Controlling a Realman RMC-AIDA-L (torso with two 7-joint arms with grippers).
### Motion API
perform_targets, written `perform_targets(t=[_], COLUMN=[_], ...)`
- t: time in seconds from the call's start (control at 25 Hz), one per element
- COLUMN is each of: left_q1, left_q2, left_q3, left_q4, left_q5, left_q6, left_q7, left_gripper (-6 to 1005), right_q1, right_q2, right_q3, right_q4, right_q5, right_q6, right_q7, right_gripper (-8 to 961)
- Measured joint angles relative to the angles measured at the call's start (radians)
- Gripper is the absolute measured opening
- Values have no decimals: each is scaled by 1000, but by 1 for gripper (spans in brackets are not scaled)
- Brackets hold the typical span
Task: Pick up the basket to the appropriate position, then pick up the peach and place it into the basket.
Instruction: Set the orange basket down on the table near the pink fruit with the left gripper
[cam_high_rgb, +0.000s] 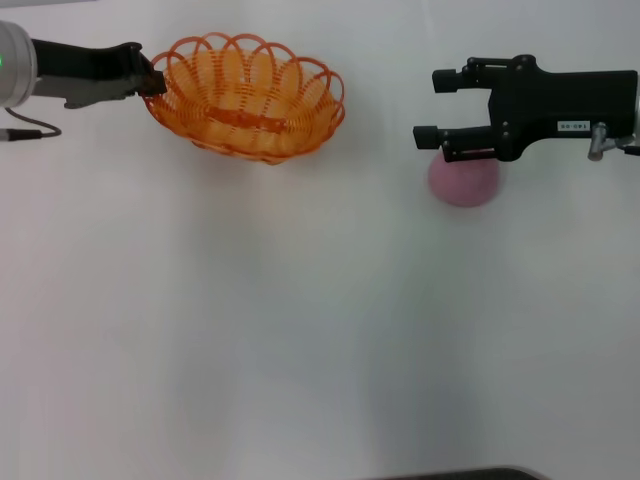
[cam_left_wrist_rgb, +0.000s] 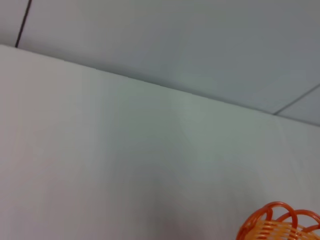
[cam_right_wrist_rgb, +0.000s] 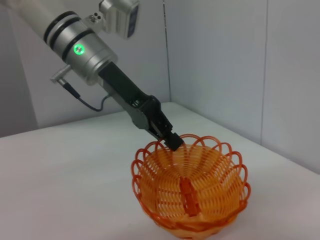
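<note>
The orange openwork basket (cam_high_rgb: 245, 95) is at the far left of the white table, tilted, its left rim held by my left gripper (cam_high_rgb: 152, 80), which is shut on it. The right wrist view shows the basket (cam_right_wrist_rgb: 192, 192) with the left gripper (cam_right_wrist_rgb: 171, 140) pinching its rim. A bit of the basket rim (cam_left_wrist_rgb: 280, 225) shows in the left wrist view. The pink peach (cam_high_rgb: 464, 180) lies on the table at the right. My right gripper (cam_high_rgb: 432, 105) is open and empty, hovering just above the peach.
The white table (cam_high_rgb: 320, 330) spreads wide in front of both arms. A dark edge (cam_high_rgb: 460, 474) shows at the table's near side. A grey cable (cam_high_rgb: 30, 130) hangs from the left arm.
</note>
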Motion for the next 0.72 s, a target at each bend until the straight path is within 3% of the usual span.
perform_targets(t=[0.72], left_q1=[129], left_q2=[-10], left_q3=[69], left_q4=[0], left_q5=[-86], left_q6=[-109], left_q7=[-125], left_gripper=[44], right_q1=[29], right_q2=[6], right_q3=[-15], right_q4=[0], right_q5=[0], right_q6=[41], right_q7=[-38], right_gripper=[787])
